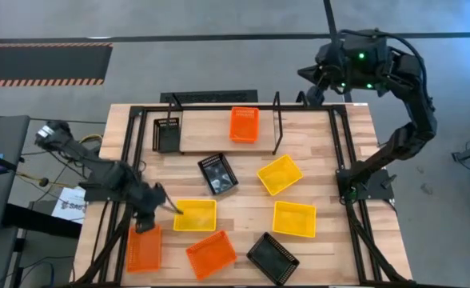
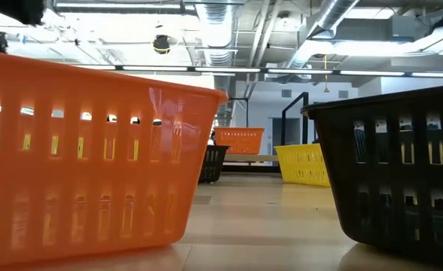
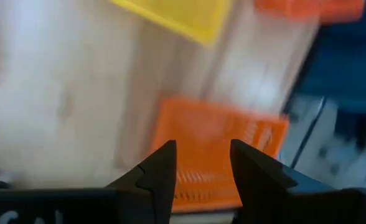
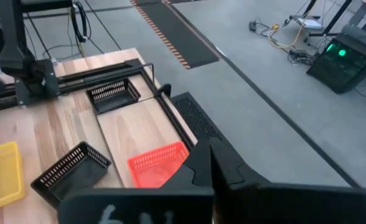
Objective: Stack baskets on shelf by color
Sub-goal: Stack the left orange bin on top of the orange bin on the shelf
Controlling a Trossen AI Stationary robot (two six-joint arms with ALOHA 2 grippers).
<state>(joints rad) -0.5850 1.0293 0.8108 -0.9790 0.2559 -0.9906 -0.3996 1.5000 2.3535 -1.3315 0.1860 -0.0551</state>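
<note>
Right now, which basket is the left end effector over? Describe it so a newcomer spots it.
Start at the plank table's near-left corner in the high view, far from the shelf. The left end effector hangs open above an orange basket. Unlike the tilted orange basket beside it, it sits square against the table's left edge.

— How is the light? 
— Bright and even from above; ceiling strip lights (image 2: 229,69) glare white in the low view, shining through the slots of the near orange basket (image 2: 78,150). Shadows on the table (image 1: 243,192) are soft.
— Sharpness? 
— The left wrist view is smeared with motion blur, its orange basket (image 3: 217,152) streaked. The right wrist view is crisp.
</note>
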